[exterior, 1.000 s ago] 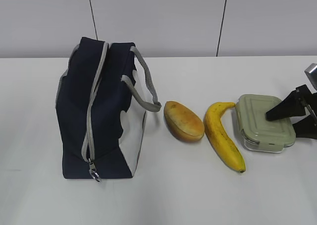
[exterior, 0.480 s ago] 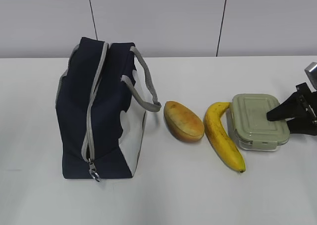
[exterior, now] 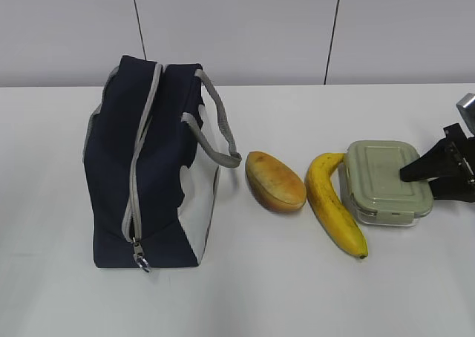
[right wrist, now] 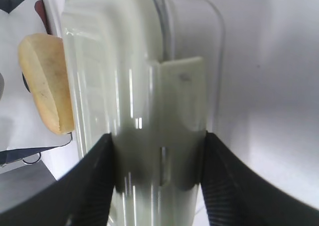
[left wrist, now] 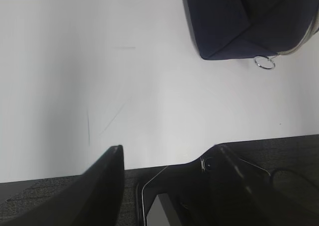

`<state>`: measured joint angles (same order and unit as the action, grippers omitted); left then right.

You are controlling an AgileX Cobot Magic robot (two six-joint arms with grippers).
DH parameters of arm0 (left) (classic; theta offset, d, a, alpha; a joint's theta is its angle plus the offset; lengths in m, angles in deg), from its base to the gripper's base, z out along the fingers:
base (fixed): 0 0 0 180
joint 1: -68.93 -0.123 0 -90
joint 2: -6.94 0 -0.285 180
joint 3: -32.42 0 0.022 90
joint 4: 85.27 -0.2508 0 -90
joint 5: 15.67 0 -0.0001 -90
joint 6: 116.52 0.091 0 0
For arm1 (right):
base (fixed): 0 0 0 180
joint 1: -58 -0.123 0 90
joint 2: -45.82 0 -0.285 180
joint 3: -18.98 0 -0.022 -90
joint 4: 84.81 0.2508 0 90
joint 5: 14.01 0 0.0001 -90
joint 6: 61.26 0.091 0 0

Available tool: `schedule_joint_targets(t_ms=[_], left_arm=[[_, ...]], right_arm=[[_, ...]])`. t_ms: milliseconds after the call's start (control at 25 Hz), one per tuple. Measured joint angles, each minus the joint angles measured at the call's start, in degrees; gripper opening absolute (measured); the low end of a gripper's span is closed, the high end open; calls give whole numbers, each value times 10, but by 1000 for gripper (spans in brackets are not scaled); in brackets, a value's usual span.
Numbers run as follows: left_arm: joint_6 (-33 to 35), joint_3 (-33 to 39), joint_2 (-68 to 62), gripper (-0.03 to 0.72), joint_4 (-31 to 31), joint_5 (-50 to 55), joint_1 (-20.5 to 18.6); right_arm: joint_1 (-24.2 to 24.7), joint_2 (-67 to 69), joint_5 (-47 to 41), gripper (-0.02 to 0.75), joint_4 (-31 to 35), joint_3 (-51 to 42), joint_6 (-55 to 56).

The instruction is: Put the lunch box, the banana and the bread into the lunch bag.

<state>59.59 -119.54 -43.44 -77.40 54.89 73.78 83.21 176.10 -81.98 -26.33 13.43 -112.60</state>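
The lunch box [exterior: 382,177], clear with a pale green lid, sits at the right, against the banana [exterior: 334,211]. My right gripper [exterior: 421,182] reaches in from the right edge and is shut on it. In the right wrist view both fingers press the lunch box [right wrist: 129,86] on either side of the right gripper [right wrist: 157,154]. The bread [exterior: 276,181] lies left of the banana and shows beyond the box as the bread [right wrist: 45,86]. The navy lunch bag [exterior: 148,166] stands at the left. My left gripper [left wrist: 167,159] is open and empty, short of the lunch bag [left wrist: 239,22].
The bag's grey zipper runs down its near face to a ring pull [exterior: 141,261]. Its grey strap [exterior: 219,129] hangs toward the bread. A white table [exterior: 245,292] carries everything, and its front edge [left wrist: 149,164] lies under the left gripper.
The right gripper's jaws have narrowed onto the lunch box. The box shifted a little left and now touches the banana. The left arm has not moved.
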Motion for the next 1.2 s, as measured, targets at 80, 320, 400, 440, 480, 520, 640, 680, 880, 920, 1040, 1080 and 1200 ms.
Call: schedule_joint_targets(t_ms=[80,320,400,440,480,520,640,680,880,920,1040,1080,1200], left_arm=[[0,0,0,418,2,0,0],[0,0,0,413,9,0,0],[0,0,0,413,11,0,0],[0,0,0,413,13,0,0],[0,0,0,413,15,0,0],[0,0,0,413,18,0,0],[0,0,-6,413,26,0,0],[0,0,-12,413,31,0,0],[0,-1,-50,413,49,-8,0],[0,-4,-59,413,49,-9,0],[0,-25,-87,413,53,-12,1],[0,-36,-99,413,56,-15,4],[0,-75,-137,413,64,-16,23]], right_arm=[[0,0,0,373,3,0,3],[0,-4,3,373,8,0,29],[0,-9,10,373,5,0,39],[0,-13,14,373,2,0,43],[0,-18,17,373,0,0,47],[0,-23,20,373,-1,0,53],[-1,-40,23,373,-3,0,67],[-5,-47,23,373,-5,0,72],[-33,-74,23,372,-5,0,100],[-42,-79,23,372,-5,0,108],[-64,-97,23,372,-5,0,119],[-72,-106,23,372,-5,0,121],[-96,-127,20,372,3,0,130]])
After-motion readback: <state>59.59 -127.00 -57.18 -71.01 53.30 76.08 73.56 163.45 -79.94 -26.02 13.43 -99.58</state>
